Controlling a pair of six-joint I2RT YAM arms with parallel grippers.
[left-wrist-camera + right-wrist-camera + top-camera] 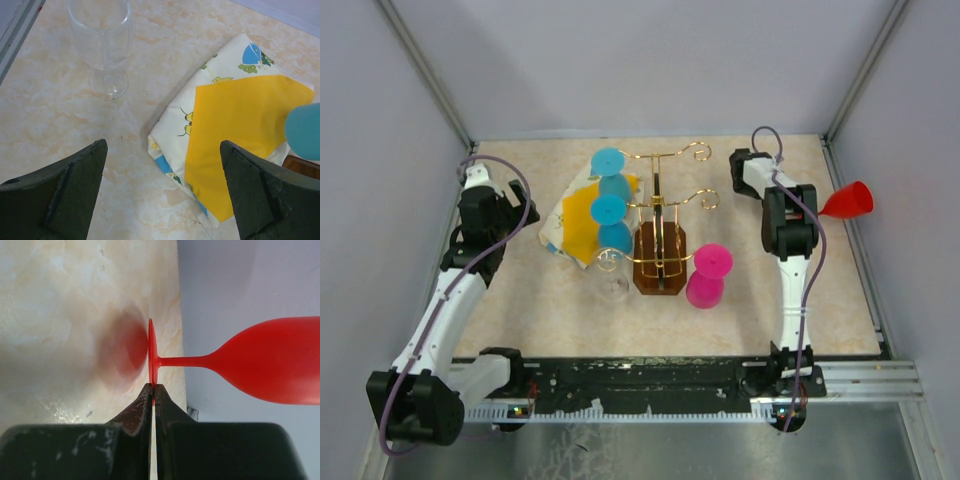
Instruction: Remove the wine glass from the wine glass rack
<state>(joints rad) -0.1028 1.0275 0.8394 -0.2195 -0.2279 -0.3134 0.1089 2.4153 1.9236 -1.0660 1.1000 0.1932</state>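
Observation:
The wine glass rack (663, 200), gold wire on a dark brown base, stands mid-table. Two blue glasses (609, 172) hang on its left arms. My right gripper (154, 387) is shut on the rim of a red wine glass's foot (151, 352). It holds the glass (848, 200) sideways above the table's right edge, away from the rack, with the bowl pointing right. My left gripper (162, 150) (515, 205) is open and empty, left of the rack, above the edge of the yellow-and-white cloth (240, 125).
A pink glass (707, 275) hangs from the rack's front right arm. A clear glass (613, 275) hangs from the rack's front left arm, and another, standing left of the cloth, shows in the left wrist view (102, 40). The cloth (575, 220) lies under the blue glasses. Walls close in on both sides.

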